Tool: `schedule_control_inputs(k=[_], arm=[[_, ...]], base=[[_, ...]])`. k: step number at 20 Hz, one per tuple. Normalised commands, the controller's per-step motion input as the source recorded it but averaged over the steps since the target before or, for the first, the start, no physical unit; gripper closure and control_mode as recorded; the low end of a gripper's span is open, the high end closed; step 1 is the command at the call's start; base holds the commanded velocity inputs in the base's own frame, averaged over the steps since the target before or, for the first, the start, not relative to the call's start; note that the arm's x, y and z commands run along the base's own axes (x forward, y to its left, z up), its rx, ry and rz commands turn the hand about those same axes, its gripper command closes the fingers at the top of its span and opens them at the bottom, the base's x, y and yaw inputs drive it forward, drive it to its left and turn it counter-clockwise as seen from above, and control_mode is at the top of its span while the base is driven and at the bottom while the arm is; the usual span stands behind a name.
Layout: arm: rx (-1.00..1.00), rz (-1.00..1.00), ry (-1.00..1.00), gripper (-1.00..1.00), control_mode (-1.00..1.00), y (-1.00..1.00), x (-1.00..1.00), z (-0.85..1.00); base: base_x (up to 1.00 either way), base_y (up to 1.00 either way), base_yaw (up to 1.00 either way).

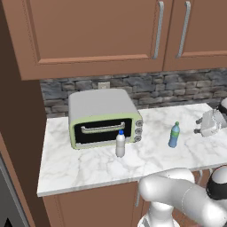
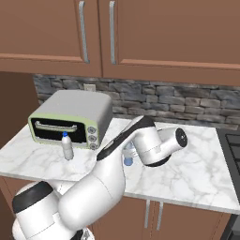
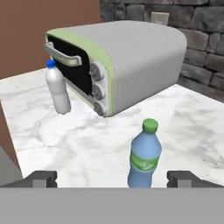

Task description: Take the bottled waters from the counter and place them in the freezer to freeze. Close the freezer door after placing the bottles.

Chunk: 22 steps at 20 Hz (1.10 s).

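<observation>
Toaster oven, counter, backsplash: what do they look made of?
Toaster oven: seemingly matte grey metal shell, pale green front trim, dark glossy door likely glass. Counter: white marble-look slab, grey veins, smooth. Backsplash: rough grey stacked stone, by its uneven blocks; could be veneer.

Counter (image 1: 80,164) glossy veined marble; cabinets (image 1: 88,31) matt wood; backsplash (image 1: 177,86) rough stone; bottles (image 3: 58,89) smooth plastic.

In the right base view the white arm hides most of the blue plastic bottle with the green cap (image 2: 127,156), and in the hand view the gripper's grey body hides that bottle's base and part of the white marble counter (image 3: 87,144).
</observation>
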Motion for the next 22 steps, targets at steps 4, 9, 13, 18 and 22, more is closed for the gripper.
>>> schedule_control_inputs(k=[4, 9, 13, 18, 22], arm=[[0.00, 0.21, -0.11, -1.00, -1.00, 0.00, 0.08, -0.66], [0.00, 0.06, -0.01, -1.00, -1.00, 0.00, 0.19, -0.42], [0.00, 0.00, 0.00, -1.00, -1.00, -0.02, 0.51, -0.33], [0.02, 0.00, 0.03, -1.00, -1.00, -0.02, 0.48, -0.22], [0.02, 0.00, 0.00, -1.00, -1.00, 0.04, 0.12, -0.16]], base=[[0.00, 0.00, 0.00], [0.00, 0.00, 0.00], [0.00, 0.00, 0.00], [0.00, 0.00, 0.00], [0.00, 0.00, 0.00]])
